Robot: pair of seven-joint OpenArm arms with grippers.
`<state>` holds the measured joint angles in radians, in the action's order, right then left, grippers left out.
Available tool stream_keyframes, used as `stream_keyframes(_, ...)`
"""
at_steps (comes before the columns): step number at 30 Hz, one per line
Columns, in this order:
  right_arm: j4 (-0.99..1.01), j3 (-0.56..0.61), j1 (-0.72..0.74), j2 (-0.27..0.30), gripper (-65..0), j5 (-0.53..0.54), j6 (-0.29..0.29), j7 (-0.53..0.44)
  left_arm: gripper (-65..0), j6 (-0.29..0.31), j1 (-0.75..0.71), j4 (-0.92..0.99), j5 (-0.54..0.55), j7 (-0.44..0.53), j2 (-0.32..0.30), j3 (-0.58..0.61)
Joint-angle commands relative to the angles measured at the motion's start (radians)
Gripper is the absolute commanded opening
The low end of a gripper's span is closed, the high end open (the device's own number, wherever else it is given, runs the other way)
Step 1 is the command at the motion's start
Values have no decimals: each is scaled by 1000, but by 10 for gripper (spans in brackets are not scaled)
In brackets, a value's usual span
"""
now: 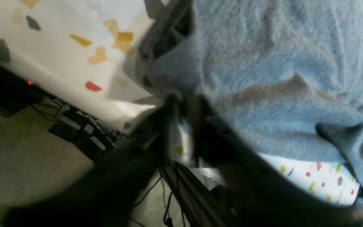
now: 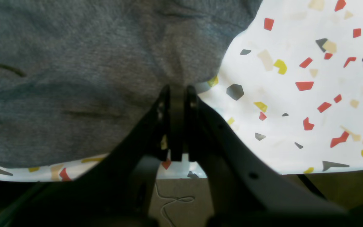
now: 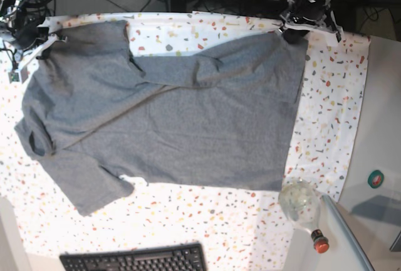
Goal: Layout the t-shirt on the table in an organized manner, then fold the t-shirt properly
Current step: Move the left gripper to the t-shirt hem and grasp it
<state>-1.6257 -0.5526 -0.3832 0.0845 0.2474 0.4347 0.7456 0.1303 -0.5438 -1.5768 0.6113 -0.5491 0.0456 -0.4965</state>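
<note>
**T-shirt spread across the flecked table, both arms at its far edge**

T-shirt [image 3: 182,120], a large plain heather-grey short-sleeved garment of soft fabric, lies mostly flat over the middle of the table [image 3: 332,114], a wide surface covered in white cloth with small red, yellow and grey flecks. In the base view, a black keyboard [image 3: 135,260] sits at the nearest edge, and a clear glass bottle with a red cap [image 3: 304,208] lies just beside the shirt's near corner. A sleeve [image 3: 94,186] spreads toward the keyboard side, and a long diagonal fold runs across the chest.

At the far edge, the left gripper [image 1: 181,104] is against the shirt's corner; its view is blurred, and I cannot tell whether its fingers are spread or pinching cloth. The right gripper [image 2: 178,90] is at the opposite far corner, its black fingers [image 2: 164,104] pressed together on a bunched edge of the grey fabric.
</note>
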Motion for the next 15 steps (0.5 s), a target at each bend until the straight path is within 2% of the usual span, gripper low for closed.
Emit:
stream_keyframes(1, -14, -5, 0, 14, -650, 5, -3, -14, -364, 2, -8, -14, 6, 13, -13, -6)
stream_keyframes(3, -14, -5, 0, 14, -650, 5, -3, -14, -281, 2, -15, -17, 6, 13, -19, -14)
stream_keyframes(4, -14, -5, 0, 14, -650, 5, -3, -14, -273, 2, -23, -21, 6, 14, -22, -34)
stream_keyframes(8, -14, -5, 0, 14, -650, 5, -3, -13, -334, 2, -49, -118, 6, 17, -19, -153)
stream_keyframes(11, -14, -5, 0, 14, -650, 5, -3, -13, -390, 2, -46, -245, -20, 13, -39, -175)
stream_keyframes(13, -14, -5, 0, 14, -650, 5, -3, -13, -405, 2, -14, -293, -100, 7, -102, -86)
stream_keyframes(15, -14, -5, 2, 14, -650, 5, -3, -11, -403, 2, 63, -287, -222, -73, -204, 51)
